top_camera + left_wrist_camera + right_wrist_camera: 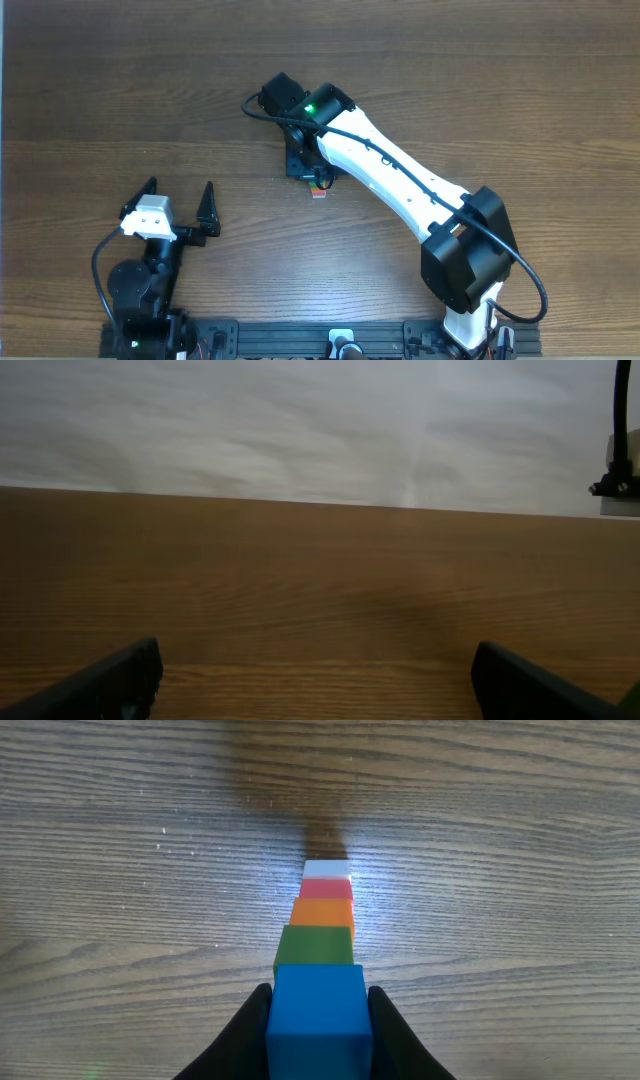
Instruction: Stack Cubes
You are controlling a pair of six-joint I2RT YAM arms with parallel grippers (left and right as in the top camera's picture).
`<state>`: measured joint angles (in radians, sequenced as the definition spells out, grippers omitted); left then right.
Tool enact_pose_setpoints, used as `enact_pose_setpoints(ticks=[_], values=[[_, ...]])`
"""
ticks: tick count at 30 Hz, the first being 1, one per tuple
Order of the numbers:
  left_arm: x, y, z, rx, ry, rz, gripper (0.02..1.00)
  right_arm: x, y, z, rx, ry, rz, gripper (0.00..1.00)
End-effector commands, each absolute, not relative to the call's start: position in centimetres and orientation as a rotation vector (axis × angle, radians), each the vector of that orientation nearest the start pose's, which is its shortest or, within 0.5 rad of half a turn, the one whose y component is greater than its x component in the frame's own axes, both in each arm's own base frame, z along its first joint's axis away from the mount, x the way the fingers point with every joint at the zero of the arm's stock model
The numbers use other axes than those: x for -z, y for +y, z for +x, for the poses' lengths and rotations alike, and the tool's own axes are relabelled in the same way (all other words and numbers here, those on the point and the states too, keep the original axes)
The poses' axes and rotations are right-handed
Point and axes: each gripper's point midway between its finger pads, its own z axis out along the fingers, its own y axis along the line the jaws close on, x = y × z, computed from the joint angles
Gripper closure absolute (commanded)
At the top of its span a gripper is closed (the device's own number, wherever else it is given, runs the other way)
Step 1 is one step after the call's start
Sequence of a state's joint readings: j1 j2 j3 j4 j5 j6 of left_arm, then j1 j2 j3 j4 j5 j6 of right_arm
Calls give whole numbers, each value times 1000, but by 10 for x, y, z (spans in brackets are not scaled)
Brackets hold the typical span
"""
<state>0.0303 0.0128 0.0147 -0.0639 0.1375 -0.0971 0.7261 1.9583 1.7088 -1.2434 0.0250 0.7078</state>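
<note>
R gripper (320, 996): fingers closed to cube width, pads against the two opposite sides of the blue cube (318, 1025), which sits between them. No gap seen either side, so I judge it gripped, not released.

Straight under the fingers is the stack: green (315, 946) directly below blue, then orange (323, 912), red (328, 888) and white (328, 870) at the base on the table (120, 840). Can't tell if blue is already touching green or is just above it.

L gripper (180, 190): fingers wide open, nothing between them, bare wood ahead, well apart from the stack.

Handling (judgement):
- Cubes look rigid, small and light, w/ smooth flat faces. They prob. won't deform, so a light squeeze is enough.
- Smooth sides could slip if the grip is too loose. Best hold is mid-height on two parallel faces, as the pads sit now, not on edges or corners.
- The tower is tall and narrow. Its tiers look roughly in line, but any sideways push from the fingers could topple it.
- Open both fingers evenly and lift straight up, w/o dragging blue off green.
</note>
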Motion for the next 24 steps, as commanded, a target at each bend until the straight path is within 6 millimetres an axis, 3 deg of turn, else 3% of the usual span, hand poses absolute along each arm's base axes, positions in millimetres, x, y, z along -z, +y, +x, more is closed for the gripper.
enact_pose_setpoints(ticks=[1, 24], values=[[-160, -15, 245, 150, 1635, 6, 18, -105, 254, 296, -15, 3066, -15, 792], [-160, -15, 245, 150, 1635, 6, 18, -105, 256, 293, -15, 3067, -26, 739]])
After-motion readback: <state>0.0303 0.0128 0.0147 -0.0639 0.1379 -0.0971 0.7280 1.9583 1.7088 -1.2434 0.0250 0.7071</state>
